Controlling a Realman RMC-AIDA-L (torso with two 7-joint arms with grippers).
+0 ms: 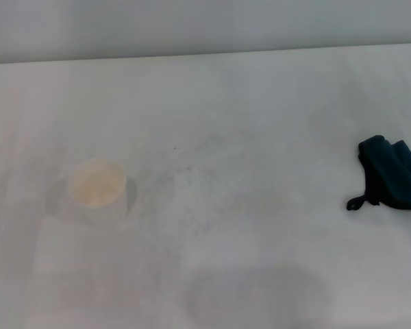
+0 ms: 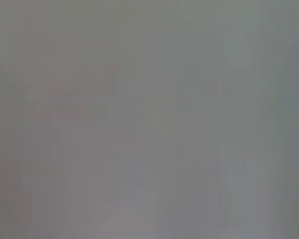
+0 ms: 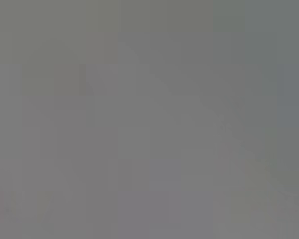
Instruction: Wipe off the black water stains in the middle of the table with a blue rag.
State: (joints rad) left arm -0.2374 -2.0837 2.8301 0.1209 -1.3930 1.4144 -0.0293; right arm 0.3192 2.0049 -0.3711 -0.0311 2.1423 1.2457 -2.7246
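Observation:
The blue rag (image 1: 392,179) lies bunched in thick folds on the white table (image 1: 260,226) at its far right, partly cut off by the head view's edge. A thin black loop (image 1: 357,201) trails from its near-left side. No black water stains show on the table's middle, only faint grey smudges and a couple of tiny specks. Neither gripper nor arm appears in the head view. Both wrist views show only a flat grey blur.
A pale, translucent cup (image 1: 97,183) stands on the left part of the table. The table's far edge (image 1: 205,53) meets a plain grey wall. A soft shadow lies near the front edge.

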